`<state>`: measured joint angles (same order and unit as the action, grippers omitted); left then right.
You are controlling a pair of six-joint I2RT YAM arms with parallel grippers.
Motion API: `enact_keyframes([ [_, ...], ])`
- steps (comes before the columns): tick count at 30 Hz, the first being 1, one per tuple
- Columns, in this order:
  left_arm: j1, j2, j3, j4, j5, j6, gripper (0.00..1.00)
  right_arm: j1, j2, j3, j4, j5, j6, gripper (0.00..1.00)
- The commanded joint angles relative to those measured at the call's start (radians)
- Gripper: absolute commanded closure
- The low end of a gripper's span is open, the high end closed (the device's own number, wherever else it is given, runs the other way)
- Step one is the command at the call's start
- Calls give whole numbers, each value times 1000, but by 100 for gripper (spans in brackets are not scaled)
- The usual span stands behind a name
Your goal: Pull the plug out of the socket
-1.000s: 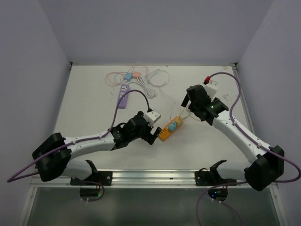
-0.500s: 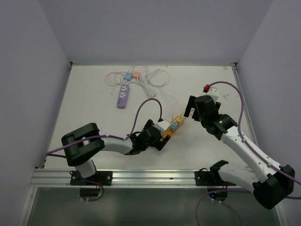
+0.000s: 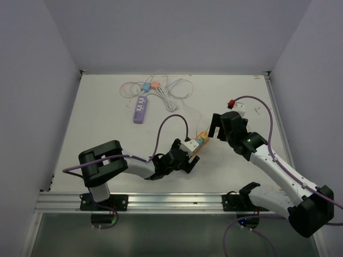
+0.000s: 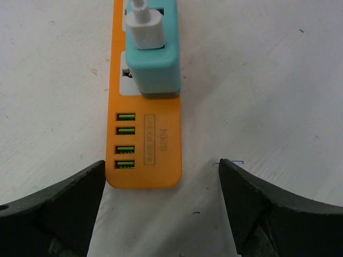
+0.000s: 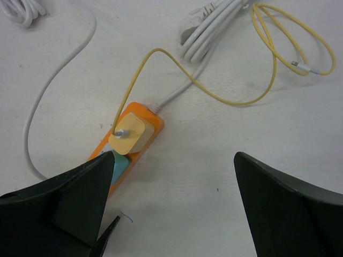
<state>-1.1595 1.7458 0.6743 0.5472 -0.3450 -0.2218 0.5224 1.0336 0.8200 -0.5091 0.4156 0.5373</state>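
An orange power strip (image 3: 196,146) lies mid-table. A teal plug (image 3: 198,142) and a pale yellow plug (image 3: 203,135) sit in it. In the left wrist view the strip (image 4: 143,155) shows its USB end, with the teal plug (image 4: 153,64) and a white connector (image 4: 144,27) on top. My left gripper (image 4: 161,163) is open, with its jaws on either side of the strip's near end and not touching it. In the right wrist view the yellow plug (image 5: 128,134) with its yellow cable (image 5: 214,96) lies ahead and to the left. My right gripper (image 5: 174,155) is open and empty above the table beside the strip.
A purple power strip (image 3: 140,108) lies at the back left, with blue (image 3: 146,85) and pink (image 3: 155,84) plugs and coiled white cables (image 3: 177,88) behind it. A white cord bundle (image 5: 211,27) lies beyond the orange strip's far end.
My left arm has swung right and folded in, bringing its gripper to the orange strip's near end. My right gripper has moved slightly down and nearer to the strip's far end.
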Motion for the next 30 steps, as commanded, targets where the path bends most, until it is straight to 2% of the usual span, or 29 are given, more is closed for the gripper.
enact_keyframes([
  [1, -3, 52, 19, 117, -15, -2, 13, -1, -29, -10, 32, -11, -26, 2],
  [5, 0, 84, 15, 135, -23, -1, 19, -1, -46, -21, 34, -11, -42, 2],
  [11, -2, 92, -2, 154, -25, -2, 34, -1, -44, -51, 73, -109, -83, 6],
  [14, -2, 93, -5, 157, -14, -2, 43, -1, -44, -79, 124, -207, -134, 9],
  [15, -2, 92, -7, 157, -11, -2, 51, -1, -43, -94, 133, -227, -143, 10],
  [17, -2, 89, -16, 161, -9, -2, 56, -1, -43, -108, 158, -271, -166, 11],
  [20, 0, 87, -21, 166, -6, -4, 70, -1, -40, -133, 187, -337, -186, 14],
  [21, 0, 86, -21, 166, -3, -5, 75, -1, -38, -143, 193, -350, -185, 14],
  [26, -2, 81, -28, 169, -2, -7, 90, -1, -26, -159, 202, -344, -85, 22],
  [30, -2, 77, -32, 172, 3, -7, 99, 14, -23, -196, 247, -345, -13, 27],
])
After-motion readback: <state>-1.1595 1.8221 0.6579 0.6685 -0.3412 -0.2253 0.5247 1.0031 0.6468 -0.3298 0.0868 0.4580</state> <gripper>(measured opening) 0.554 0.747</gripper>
